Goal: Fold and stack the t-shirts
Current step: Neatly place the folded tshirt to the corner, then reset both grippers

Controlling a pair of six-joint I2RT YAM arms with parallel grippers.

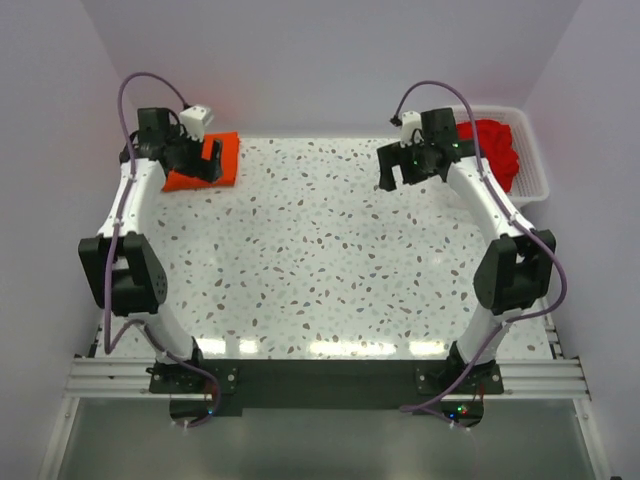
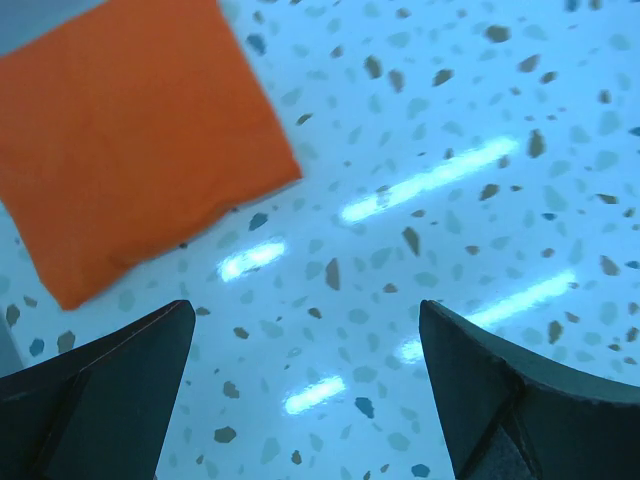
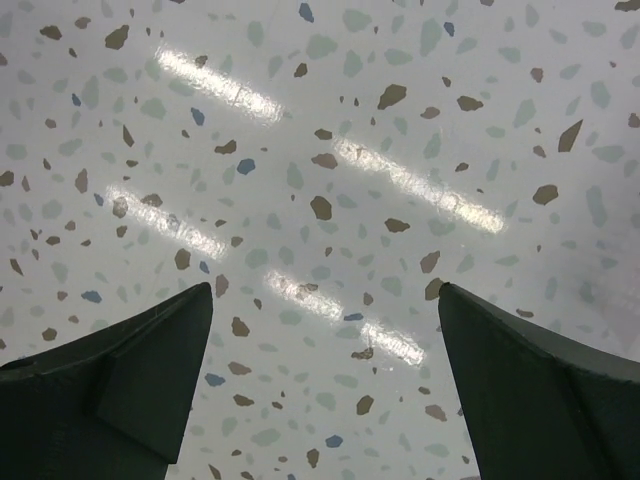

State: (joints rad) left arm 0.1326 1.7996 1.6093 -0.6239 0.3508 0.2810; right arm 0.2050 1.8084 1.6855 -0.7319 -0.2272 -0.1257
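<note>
1. One orange-red t-shirt (image 1: pixel 228 158): folded into a flat rectangle, lying on the speckled table (image 1: pixel 320 260) in the upper left of the top view. Fills the upper left corner of the left wrist view as well (image 2: pixel 130 140).
2. Deeper red t-shirts (image 1: pixel 495 150): bunched in an unfolded heap at the upper right of the top view. Cannot tell how many make up the heap.
3. One white lattice basket (image 1: pixel 535 175): at the far right corner of the table, holding the red heap.
4. Two arms, one at each side of the top view, both reaching toward the far edge.
5. One left gripper (image 1: pixel 205 168): over the near edge of the folded shirt in the top view. In its own wrist view (image 2: pixel 305 390), jaws spread wide with only bare table between them and the shirt's corner just beyond the fingertips.
6. One right gripper (image 1: pixel 398 178): just left of the basket, above bare table. Jaws spread wide here too (image 3: pixel 320 390), holding nothing.
</note>
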